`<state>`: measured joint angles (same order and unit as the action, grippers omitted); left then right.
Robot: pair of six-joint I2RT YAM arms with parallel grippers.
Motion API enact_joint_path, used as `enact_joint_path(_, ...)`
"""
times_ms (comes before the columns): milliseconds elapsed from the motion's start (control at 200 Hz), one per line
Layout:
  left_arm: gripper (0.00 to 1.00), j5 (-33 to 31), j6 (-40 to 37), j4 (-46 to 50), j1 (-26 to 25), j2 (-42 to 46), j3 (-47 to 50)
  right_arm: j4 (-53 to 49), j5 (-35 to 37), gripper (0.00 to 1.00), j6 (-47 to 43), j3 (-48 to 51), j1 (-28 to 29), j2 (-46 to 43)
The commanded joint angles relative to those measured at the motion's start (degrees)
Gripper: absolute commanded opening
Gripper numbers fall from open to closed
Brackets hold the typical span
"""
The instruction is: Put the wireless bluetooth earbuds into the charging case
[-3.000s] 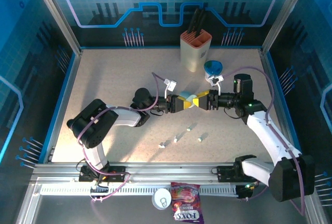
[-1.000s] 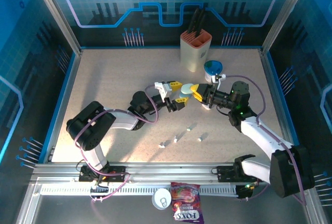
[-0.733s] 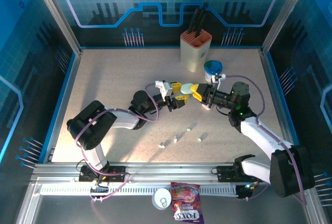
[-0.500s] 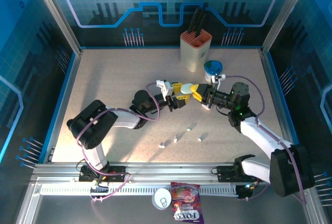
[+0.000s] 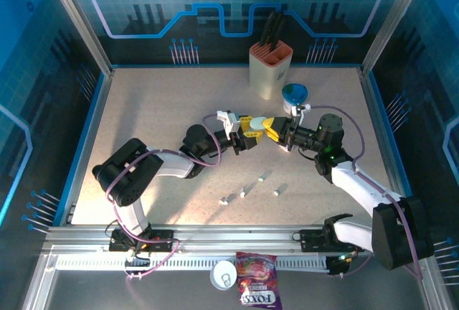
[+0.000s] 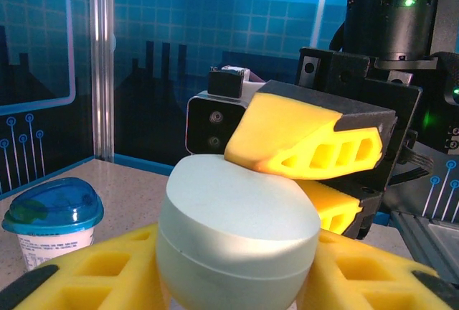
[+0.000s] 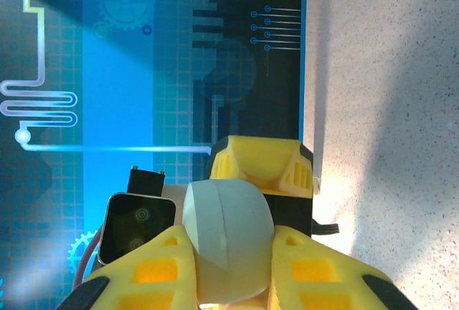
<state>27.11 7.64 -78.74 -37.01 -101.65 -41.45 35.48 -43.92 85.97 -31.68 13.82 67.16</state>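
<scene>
A pale pebble-shaped charging case [image 5: 258,120] hangs above the middle of the table, held from both sides. My left gripper [image 5: 249,128] comes in from the left, and its yellow fingers [image 6: 107,270] press against the case's [image 6: 237,213] lower half. My right gripper [image 5: 273,128] is shut on the case [image 7: 228,235] from the right, with one finger [image 6: 301,138] lying over the lid. The lid looks closed. Several tiny white earbuds lie loose on the table nearer the front, among them one earbud [image 5: 225,199] and another earbud [image 5: 276,192].
A tan knife block [image 5: 270,67] stands at the back. A blue-lidded cup [image 5: 295,95] sits just behind the right gripper, also seen as the cup [image 6: 51,220]. A candy bag [image 5: 257,290] and a white lid [image 5: 224,275] lie past the front rail.
Over the last second the left gripper's jaws have narrowed onto the case. Three seconds ago both grippers held the case slightly nearer the front.
</scene>
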Motion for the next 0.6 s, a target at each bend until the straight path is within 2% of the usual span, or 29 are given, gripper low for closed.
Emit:
enact_joint_path(0,0.38,2.1,0.2,-1.6,-0.5,-0.9,-1.8,0.6,-1.4,0.02,-0.2,0.2,0.2,0.8)
enact_joint_path(290,0.29,2.5,-0.2,-1.6,-0.5,-0.7,-1.5,-2.2,-1.5,0.09,-1.2,0.1,0.0,1.0)
enact_joint_path(335,0.29,2.3,-0.1,-1.7,-0.5,-0.7,-1.2,-3.0,-1.3,0.15,-1.7,0.1,-0.2,0.8)
enact_joint_path(500,0.30,2.7,1.3,-1.6,-0.3,-0.3,-0.6,-4.3,-0.8,0.48,-4.3,0.1,-2.1,-0.6)
enact_joint_path(595,0.30,4.1,2.4,-1.6,-0.1,0.1,0.1,-4.1,-1.6,0.60,-6.8,0.0,-3.7,-1.3)
